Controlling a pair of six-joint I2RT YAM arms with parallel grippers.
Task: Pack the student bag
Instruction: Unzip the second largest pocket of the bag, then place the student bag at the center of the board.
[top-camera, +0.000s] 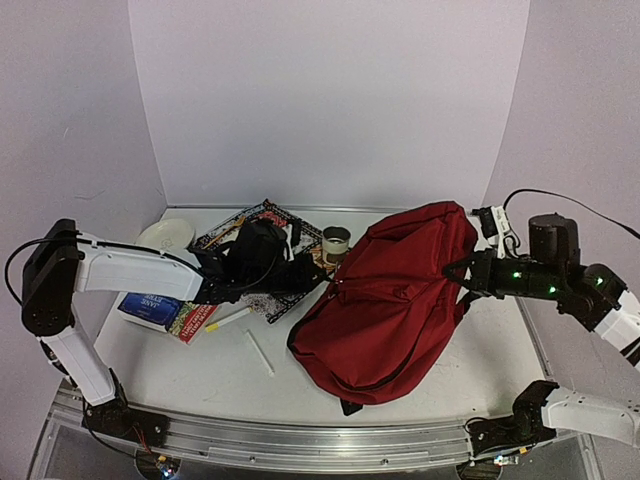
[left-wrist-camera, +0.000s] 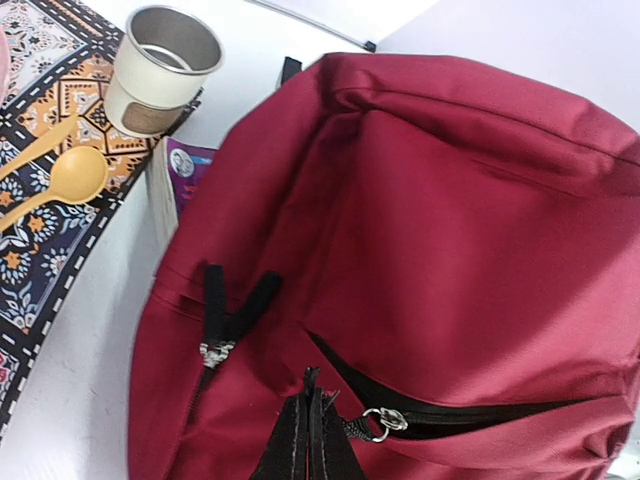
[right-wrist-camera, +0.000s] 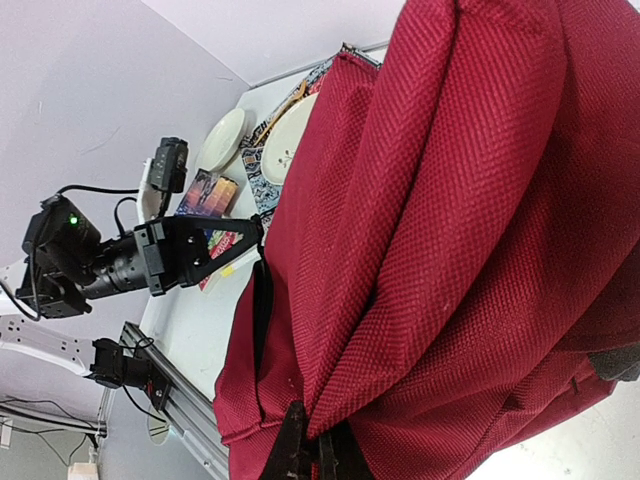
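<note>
Plain pale lilac back wall, same-colour L wall & R wall closing in the sides, white tabletop below, silver metal rail along its near edge, soft even light, faint shadows

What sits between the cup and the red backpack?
A purple-covered book lies between the cup and the student bag, its edge against the bag. Only the left wrist view shows it clearly.
</note>
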